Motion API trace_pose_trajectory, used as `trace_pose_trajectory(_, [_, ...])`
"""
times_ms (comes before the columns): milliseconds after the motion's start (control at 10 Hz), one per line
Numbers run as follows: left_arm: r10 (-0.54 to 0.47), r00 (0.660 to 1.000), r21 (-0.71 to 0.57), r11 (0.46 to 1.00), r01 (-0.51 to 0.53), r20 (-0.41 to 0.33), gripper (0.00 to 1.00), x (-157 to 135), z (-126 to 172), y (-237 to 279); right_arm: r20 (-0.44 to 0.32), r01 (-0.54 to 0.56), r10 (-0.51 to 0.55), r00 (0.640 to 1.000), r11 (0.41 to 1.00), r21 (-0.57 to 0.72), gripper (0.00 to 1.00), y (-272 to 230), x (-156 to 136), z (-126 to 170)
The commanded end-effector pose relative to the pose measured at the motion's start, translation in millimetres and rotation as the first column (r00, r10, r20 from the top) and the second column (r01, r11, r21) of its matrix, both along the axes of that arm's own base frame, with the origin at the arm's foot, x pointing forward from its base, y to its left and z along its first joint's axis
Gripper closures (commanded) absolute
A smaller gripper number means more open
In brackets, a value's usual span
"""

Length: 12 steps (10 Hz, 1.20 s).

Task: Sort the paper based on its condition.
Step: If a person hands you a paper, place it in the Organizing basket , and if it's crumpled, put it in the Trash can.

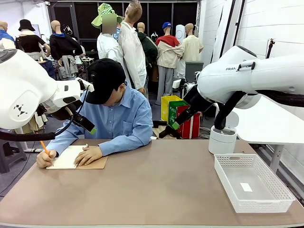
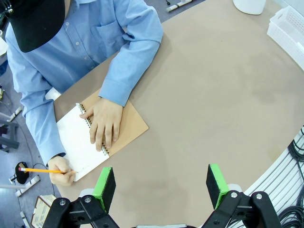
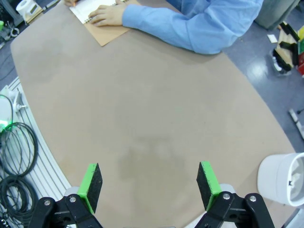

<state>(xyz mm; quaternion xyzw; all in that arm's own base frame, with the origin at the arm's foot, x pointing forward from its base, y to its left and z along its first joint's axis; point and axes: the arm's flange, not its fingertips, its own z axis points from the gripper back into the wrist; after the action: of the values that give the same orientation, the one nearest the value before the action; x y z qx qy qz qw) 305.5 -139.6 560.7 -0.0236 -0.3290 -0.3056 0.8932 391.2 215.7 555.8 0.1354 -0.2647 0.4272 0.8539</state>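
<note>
Both tools, left tool (image 2: 161, 183) and right tool (image 3: 149, 185), released above bare tabletop (image 1: 156, 185); best wait while person's hand (image 2: 105, 122) writes in notebook (image 2: 88, 137).

The front view sits low at the robot's edge of the table (image 1: 156, 185) and faces straight across it to the person (image 1: 114, 114) writing at the far side, with both arms raised close at either side of the frame. The left wrist view looks steeply down from above the person's corner, near enough to read the notebook (image 2: 102, 135) and pencil (image 2: 42, 169). The right wrist view looks down from about the same height, probably nearer the middle, with the person at its top edge. All 3 share the tabletop and the notebook; the white bucket (image 3: 282, 178) appears in all 3, the white basket (image 1: 251, 183) in 2
</note>
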Motion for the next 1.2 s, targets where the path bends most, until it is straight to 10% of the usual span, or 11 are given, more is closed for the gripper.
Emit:
trace_pose_trajectory(0, [0.0,1.0,-0.002,1.0,0.0,0.0,0.0,0.3,-0.5,0.5,-0.001,0.011,-0.011,1.0,1.0,-0.002,0.0,0.9,-0.1,0.1])
trace_pose_trajectory(1100, [0.0,1.0,-0.002,1.0,0.0,0.0,0.0,0.3,-0.5,0.5,-0.001,0.011,-0.011,1.0,1.0,-0.002,0.0,0.9,-0.1,0.1])
